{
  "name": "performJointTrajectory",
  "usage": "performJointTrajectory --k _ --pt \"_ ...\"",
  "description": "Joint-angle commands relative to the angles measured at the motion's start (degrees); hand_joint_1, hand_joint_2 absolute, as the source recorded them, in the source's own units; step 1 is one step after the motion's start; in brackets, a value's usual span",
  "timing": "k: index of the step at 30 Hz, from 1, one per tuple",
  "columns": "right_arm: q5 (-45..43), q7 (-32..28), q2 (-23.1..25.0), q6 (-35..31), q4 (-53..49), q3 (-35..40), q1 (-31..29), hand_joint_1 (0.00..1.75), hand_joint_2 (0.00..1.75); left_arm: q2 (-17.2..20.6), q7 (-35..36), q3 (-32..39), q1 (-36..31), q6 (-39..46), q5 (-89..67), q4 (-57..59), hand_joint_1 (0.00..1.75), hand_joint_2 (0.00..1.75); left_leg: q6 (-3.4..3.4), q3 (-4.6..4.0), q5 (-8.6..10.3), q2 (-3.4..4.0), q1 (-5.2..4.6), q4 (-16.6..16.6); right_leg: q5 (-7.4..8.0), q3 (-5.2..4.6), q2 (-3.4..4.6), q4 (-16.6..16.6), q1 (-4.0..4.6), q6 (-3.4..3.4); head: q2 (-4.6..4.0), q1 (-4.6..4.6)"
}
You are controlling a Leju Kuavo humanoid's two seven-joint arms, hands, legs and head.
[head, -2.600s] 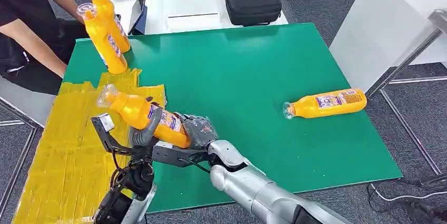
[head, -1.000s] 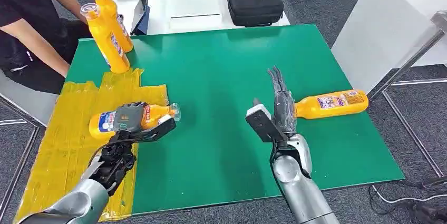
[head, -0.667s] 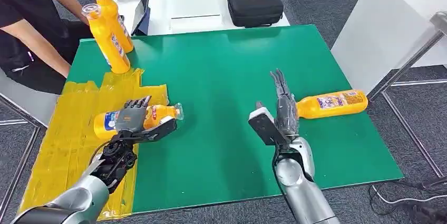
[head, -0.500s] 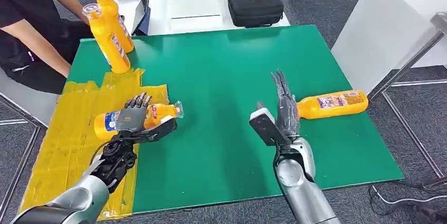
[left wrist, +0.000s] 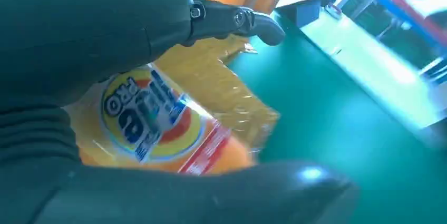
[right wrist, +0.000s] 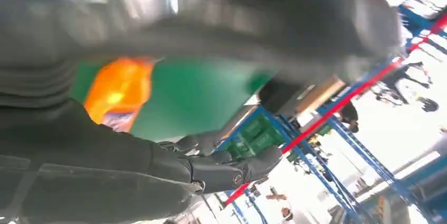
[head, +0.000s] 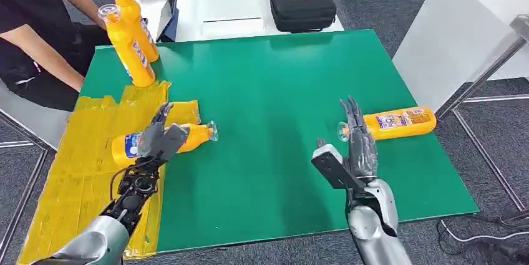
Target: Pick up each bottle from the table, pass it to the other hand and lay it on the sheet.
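Table: the green table [head: 274, 90] carried everything, with the yellow sheet [head: 81, 171] taped over its left corner as the drop zone.
Person: someone in black [head: 31, 28] sat at the far left, near two upright bottles [head: 128, 43] that stood at the sheet's far edge, seemingly waiting their turn.
Laid bottle: one orange bottle [head: 134, 143] lay on its side across the sheet's edge, body on the yellow, cap [head: 212, 131] poking out over the green; by my reading it was delivered.
Left hand: the left hand [head: 159, 137] hung over that bottle with fingers spread and nothing gripped, a release posture; the left wrist view showed the label [left wrist: 147, 113] lying between thumb and fingers.
Table bottle: another bottle [head: 393, 121] lay on its side near the table's right edge, neck toward the centre.
Right hand: the right hand [head: 359, 143] was moving well above the table, only overlapping that neck in the head view, fingers straight and apart, empty.
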Motion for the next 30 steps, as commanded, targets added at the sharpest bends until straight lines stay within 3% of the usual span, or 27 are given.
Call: performJointTrajectory --k 1,3,7,9,11,14,19,23,30 --pt "-1.1 -1.3 -7.8 1.9 -18.3 -19.4 12.5 0.00 1.75 -0.6 -1.8 3.5 10.7 -0.9 17.9 -23.6 0.00 0.00 0.00 0.03 -0.06 -0.09 -0.05 0.0 -0.12 0.11 -0.18 0.0 -0.03 0.04 0.00 0.02" --pt "-1.9 -4.1 -7.9 2.6 -22.4 -27.8 17.2 0.00 1.75 0.0 -1.5 3.1 14.6 0.0 21.8 -30.0 0.00 0.00 -0.01 0.13 -0.18 -0.20 -0.08 0.0 -0.28 0.24 -0.36 0.0 -0.05 0.05 0.00 0.00" --pt "-1.4 -5.2 -6.3 3.5 -22.3 -29.4 16.7 0.00 1.75 0.1 -1.9 2.9 14.8 0.6 23.0 -30.0 0.00 0.00 0.14 0.03 -0.25 -0.08 -0.10 0.0 -0.24 0.11 -0.18 0.0 -0.08 0.10 0.00 0.00" --pt "-3.9 -4.8 -7.4 3.8 -21.7 -34.7 17.6 0.00 1.75 0.2 -3.5 3.6 16.2 1.1 26.1 -31.6 0.00 0.00 0.10 0.05 -0.33 -0.03 -0.07 0.1 -0.27 0.14 -0.12 0.0 -0.04 0.12 0.00 0.02" --pt "-3.3 -3.3 -10.5 8.9 -18.3 -41.1 17.8 0.00 1.75 0.3 -4.4 4.4 19.1 0.9 29.2 -34.6 0.00 0.00 0.07 0.12 -0.41 -0.06 -0.10 0.1 -0.32 0.18 -0.16 0.0 -0.06 0.15 0.00 0.00" --pt "-2.1 -4.5 -15.1 15.3 -4.8 -47.6 11.0 0.00 1.75 0.0 -5.1 3.9 22.0 0.5 30.7 -37.2 0.00 0.00 0.13 0.19 -0.42 -0.07 -0.13 0.0 -0.32 0.25 -0.17 -0.1 -0.09 0.21 0.00 0.00" --pt "2.5 -2.1 -26.6 14.0 21.3 -44.7 -2.9 0.00 1.75 -1.5 -4.4 2.2 21.1 0.4 30.9 -39.8 0.00 0.00 0.23 0.16 -0.42 0.27 -0.10 0.1 -0.14 0.26 0.14 -0.2 -0.07 0.31 0.00 -0.02" --pt "5.3 -1.4 -31.4 12.9 36.4 -41.4 -10.8 0.00 1.75 -1.8 -3.3 1.8 23.1 0.6 30.9 -43.3 0.00 0.00 0.32 0.34 -0.42 0.39 -0.23 0.1 -0.17 0.46 0.12 -0.2 -0.18 0.38 0.00 0.00" --pt "8.3 0.4 -34.4 13.0 44.8 -38.6 -15.8 0.00 1.75 -1.7 -3.2 1.0 22.4 0.1 31.0 -42.0 0.00 0.00 0.47 0.16 -0.21 0.11 -0.39 0.1 -0.03 0.25 -0.06 -0.1 -0.37 0.56 0.00 0.00"
